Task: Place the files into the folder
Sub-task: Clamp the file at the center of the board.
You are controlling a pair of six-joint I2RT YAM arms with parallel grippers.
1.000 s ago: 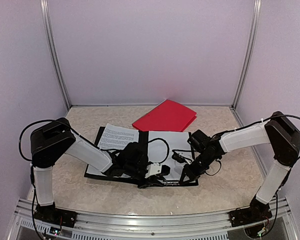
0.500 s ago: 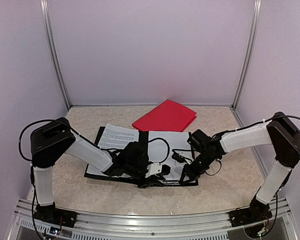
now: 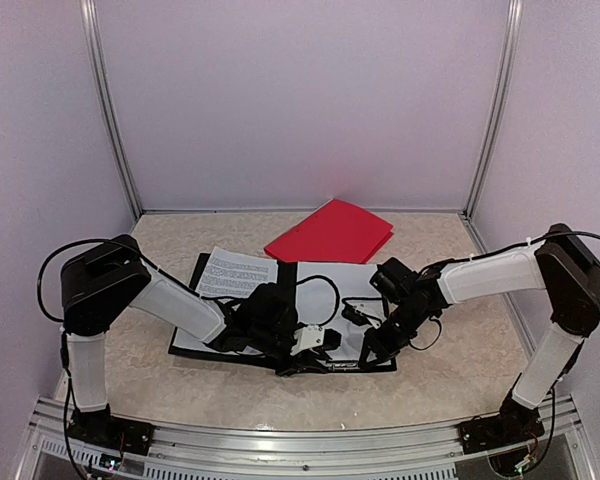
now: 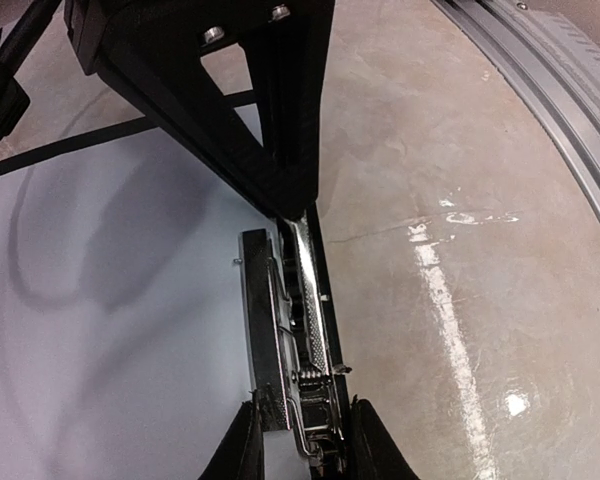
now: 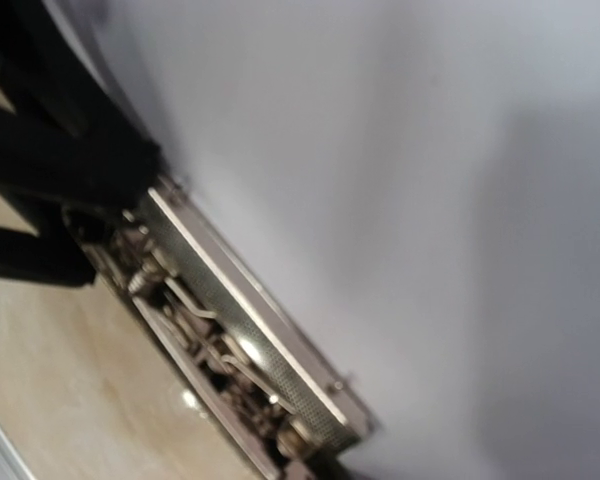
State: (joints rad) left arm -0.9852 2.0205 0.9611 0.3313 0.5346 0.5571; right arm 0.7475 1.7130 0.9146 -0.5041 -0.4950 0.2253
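Sheets point(image 3: 332, 285) lie flat on the open black folder point(image 3: 287, 272), a printed page on its left half and plain white on its right. Left pincer point(image 4: 305, 445) is nearly closed, pinching the metal clip point(image 4: 300, 330) at the folder's near edge, paper just beside it. Right pincer point(image 3: 365, 352) is closed tight and empty, low at the right end of the clip. Red folder point(image 3: 330, 232) sits behind.
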